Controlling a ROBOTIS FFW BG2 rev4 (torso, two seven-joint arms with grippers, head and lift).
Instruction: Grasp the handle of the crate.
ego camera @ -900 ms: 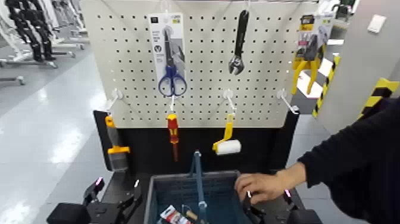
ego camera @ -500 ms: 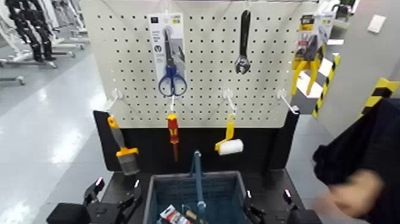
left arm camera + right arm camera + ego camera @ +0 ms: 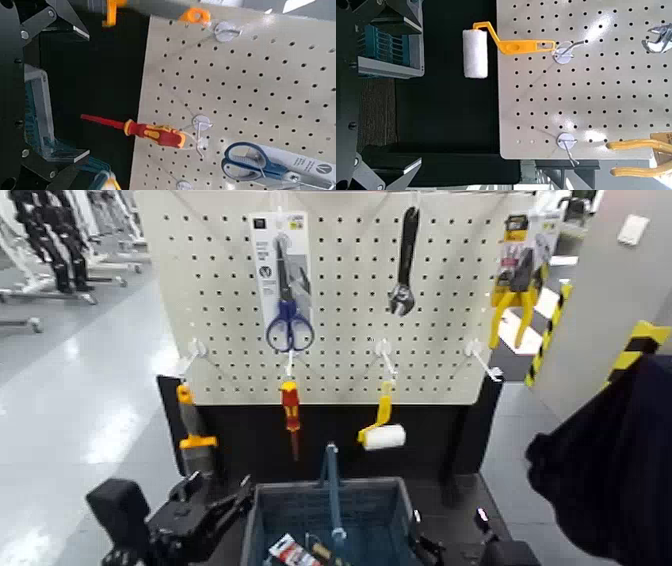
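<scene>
The blue-grey slatted crate [image 3: 300,488] stands at the bottom centre of the head view, and its thin blue handle [image 3: 331,490] arches upright over its middle. My left gripper [image 3: 218,492] is raised just left of the crate's rim, open and empty, apart from the handle. In the left wrist view the left gripper [image 3: 59,87] is open, with a corner of the crate [image 3: 38,99] between its spread fingers. My right gripper [image 3: 448,535] sits low at the crate's right side, open and empty. The right wrist view shows the crate's wall [image 3: 391,49].
A white pegboard [image 3: 340,300] behind the crate holds scissors [image 3: 288,325], a wrench [image 3: 403,265], a red-yellow screwdriver [image 3: 290,412], a paint roller [image 3: 383,435] and a brush [image 3: 195,440]. A person's dark sleeve [image 3: 610,470] fills the right. Small items [image 3: 290,550] lie in the crate.
The person's hand has left the crate's right rim and drawn back out of view. My left arm has risen and moved closer to the crate's left side.
</scene>
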